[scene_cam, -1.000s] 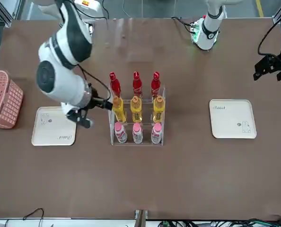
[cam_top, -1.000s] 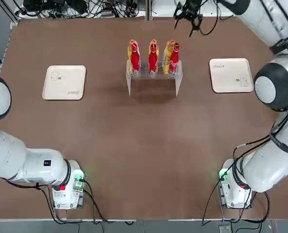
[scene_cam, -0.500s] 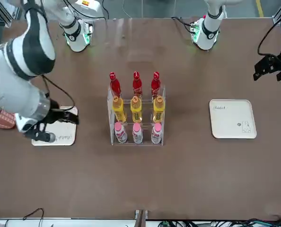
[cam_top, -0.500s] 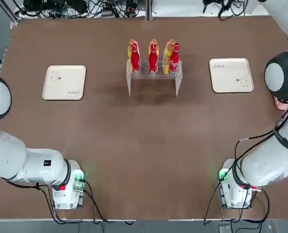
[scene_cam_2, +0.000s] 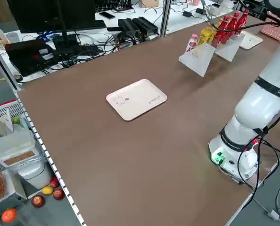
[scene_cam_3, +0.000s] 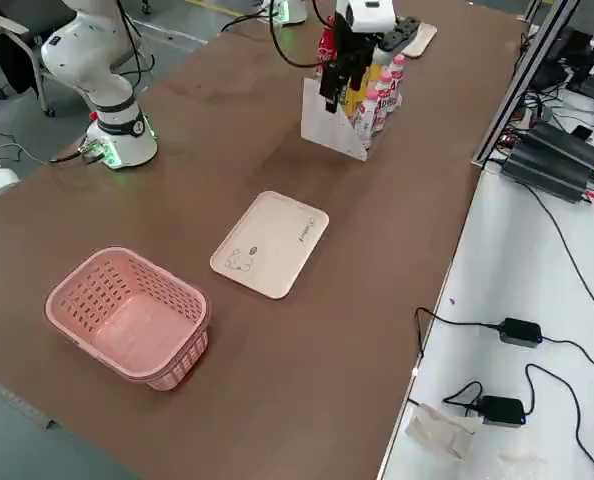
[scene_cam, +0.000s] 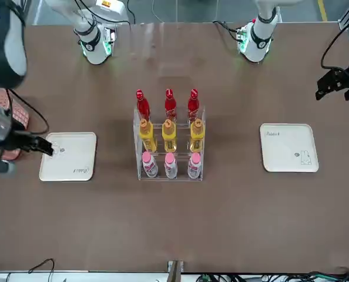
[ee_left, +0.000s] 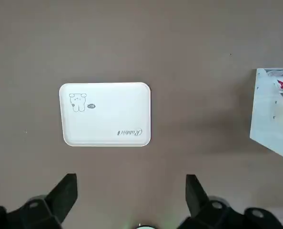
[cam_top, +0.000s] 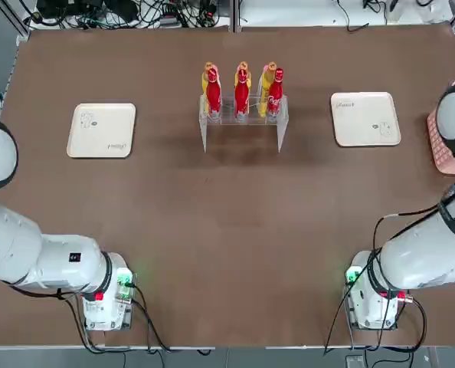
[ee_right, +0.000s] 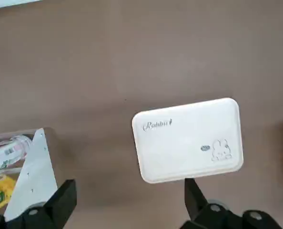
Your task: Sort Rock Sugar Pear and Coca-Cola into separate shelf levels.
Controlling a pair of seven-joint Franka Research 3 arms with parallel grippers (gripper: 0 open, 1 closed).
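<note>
- The clear stand (scene_cam: 169,147) sits at mid-table, far from the arm bases, between two cream trays.
- In the front view, the stand's top tier holds three Coca-Cola bottles (scene_cam: 170,104), upright in a row.
- The middle row holds three Rock Sugar Pear bottles (scene_cam: 169,135), upright.
- The lowest row, at table level, holds three pink-capped bottles (scene_cam: 170,165).
- The top view shows only red and yellow bottles overlapping; the pink-capped row is hidden there.
- The tray on the robot's left (cam_top: 102,130) and the tray on its right (cam_top: 365,119) carry nothing; each bears a small printed figure and a word.
- A pink basket (scene_cam_3: 127,315), holding nothing, stands on the table beside the right tray, well shown only in the right side view; the top and front views cut it off at the frame edge.
- The left claw (ee_left: 132,191) hangs above the left tray, fingers apart, gripping nothing.
- The right claw (ee_right: 129,195) hangs above the right tray, fingers apart, gripping nothing.
- In the front view, the right arm is cut off at the frame edge near the basket.
- The left side view shows bins and fruit below the table's edge.
</note>
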